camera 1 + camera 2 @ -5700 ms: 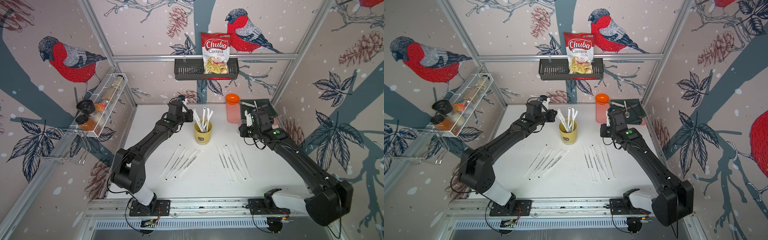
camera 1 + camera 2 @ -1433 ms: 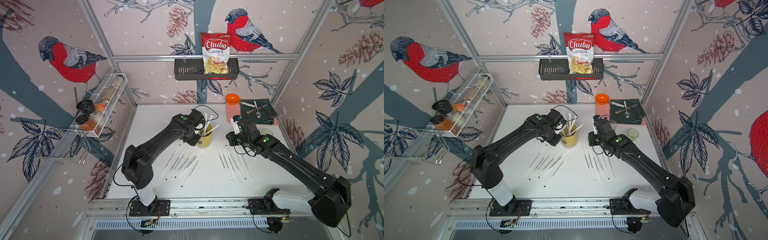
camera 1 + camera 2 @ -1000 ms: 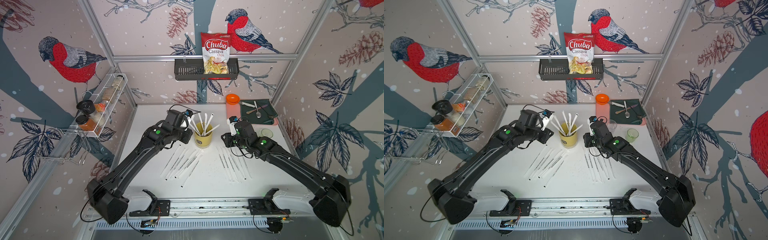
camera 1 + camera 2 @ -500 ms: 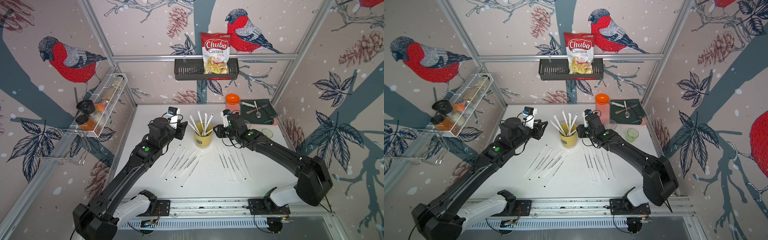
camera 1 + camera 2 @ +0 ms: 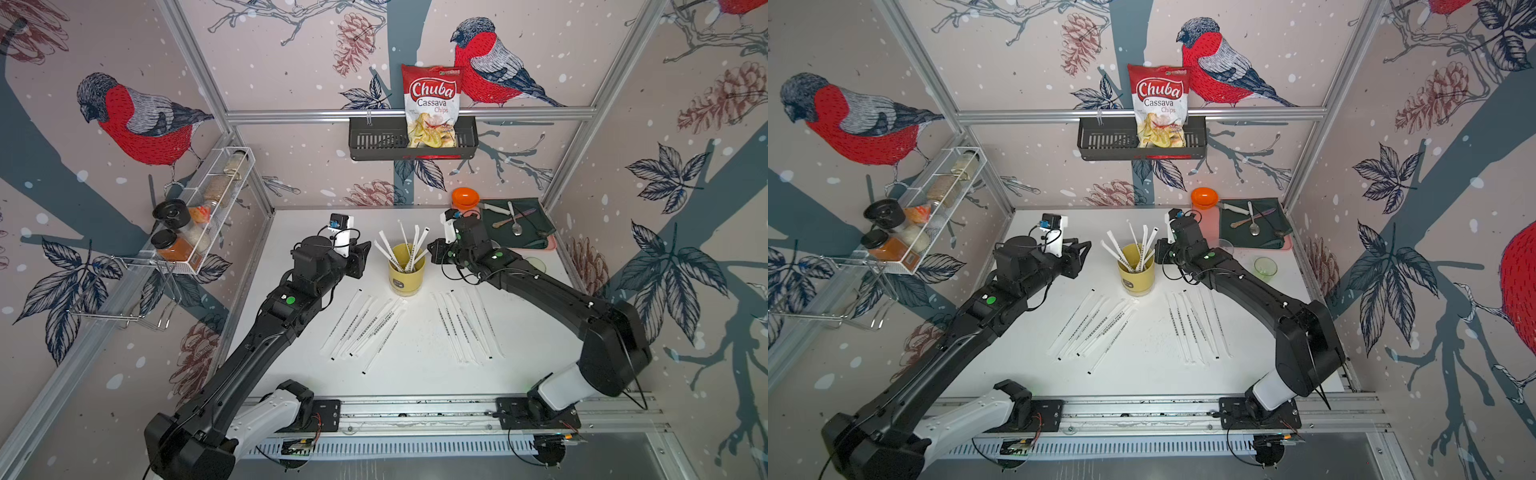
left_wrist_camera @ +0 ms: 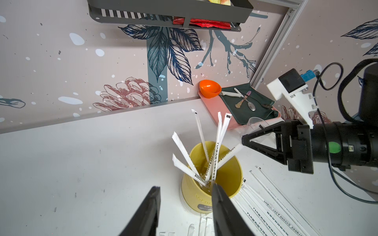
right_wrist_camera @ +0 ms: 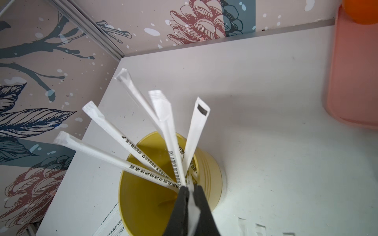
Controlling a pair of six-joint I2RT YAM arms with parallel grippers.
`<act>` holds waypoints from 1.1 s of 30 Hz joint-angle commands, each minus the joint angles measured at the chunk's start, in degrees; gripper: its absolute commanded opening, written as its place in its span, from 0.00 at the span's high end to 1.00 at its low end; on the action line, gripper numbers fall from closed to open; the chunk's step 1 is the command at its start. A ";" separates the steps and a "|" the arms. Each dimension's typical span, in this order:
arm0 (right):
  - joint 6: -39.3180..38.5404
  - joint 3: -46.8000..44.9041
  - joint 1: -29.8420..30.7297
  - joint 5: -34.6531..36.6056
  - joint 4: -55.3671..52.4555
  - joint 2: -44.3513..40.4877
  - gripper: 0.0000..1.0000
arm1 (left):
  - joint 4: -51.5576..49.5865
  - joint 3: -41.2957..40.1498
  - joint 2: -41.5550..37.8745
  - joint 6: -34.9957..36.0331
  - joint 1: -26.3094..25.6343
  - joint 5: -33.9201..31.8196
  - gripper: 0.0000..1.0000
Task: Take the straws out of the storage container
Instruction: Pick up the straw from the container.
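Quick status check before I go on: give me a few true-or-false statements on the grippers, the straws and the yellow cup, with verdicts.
1. The right gripper is shut on a straw at the storage container's rim. True.
2. The left gripper holds a straw. False: it is open and empty, beside the container.
3. The container is empty. False: several straws stand in it.
4. Other straws lie on the table on both sides of the container. True.

red snack bag [image 5: 432, 108] reading "Chuba Cassava Chips"; straws [image 7: 172, 157] printed "PLA", Chinese characters
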 commanded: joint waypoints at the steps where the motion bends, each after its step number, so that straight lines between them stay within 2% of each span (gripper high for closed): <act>1: -1.85 1.77 -0.06 0.42 -0.91 -0.10 0.96 | 2.35 -0.16 -0.27 -0.26 0.23 0.81 0.55; 7: -3.94 6.65 0.09 0.74 -6.09 -0.46 0.98 | 2.40 -0.06 -0.63 -0.24 0.23 0.76 0.55; 15: -7.91 17.23 1.06 6.33 -21.35 -1.29 0.99 | 2.14 0.17 -1.22 0.03 0.29 0.65 0.55; 22: -9.93 19.79 0.59 10.26 -26.28 -5.99 1.00 | 3.10 -0.15 -1.95 0.10 0.31 -1.83 0.55; 28: -10.68 26.40 0.00 10.63 -33.29 -7.64 1.00 | 3.90 -0.51 -2.12 -0.39 0.29 -0.94 0.55; 33: -10.75 31.56 0.01 14.59 -40.45 -10.74 1.00 | 3.43 -0.34 -2.96 -0.04 0.29 -1.29 0.55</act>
